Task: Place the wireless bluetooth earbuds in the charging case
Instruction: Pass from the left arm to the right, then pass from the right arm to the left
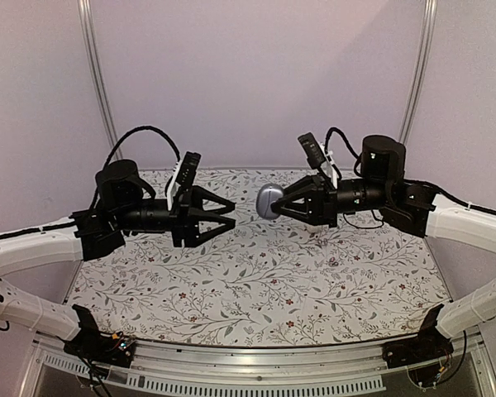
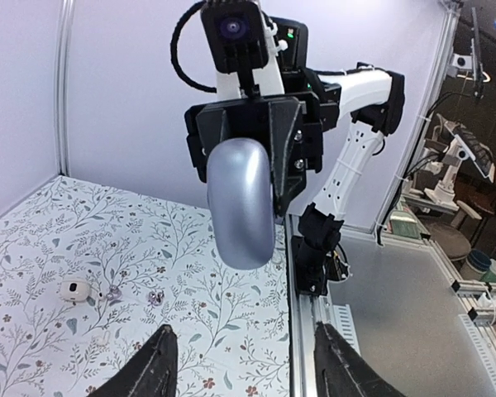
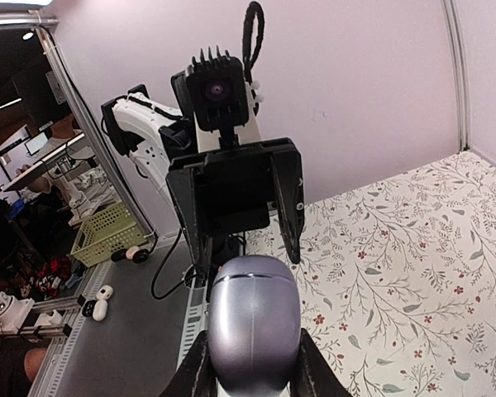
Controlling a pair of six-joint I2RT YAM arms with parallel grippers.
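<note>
Charging case (image 1: 267, 200): what is it like?
— A smooth, rounded pebble of silvery grey with a soft metallic sheen. It is longer than it is wide, with domed ends, and it reads as one closed shape.

Where is it?
— In the air above the desk (image 1: 256, 289), between the two arms. The right gripper (image 1: 283, 203) clamps it narrowly by one end, with a black finger on each side. The free end points at the left gripper (image 1: 232, 212).

And that one?
— It is matt black, angular plastic. Its jaws stand apart with nothing between them, near the case but not touching it.

What about the desk?
— It is covered by a pale cloth printed with thin grey vines and small red flowers. One white, blocky thing (image 2: 74, 289) lies on it, well apart from the case.
</note>
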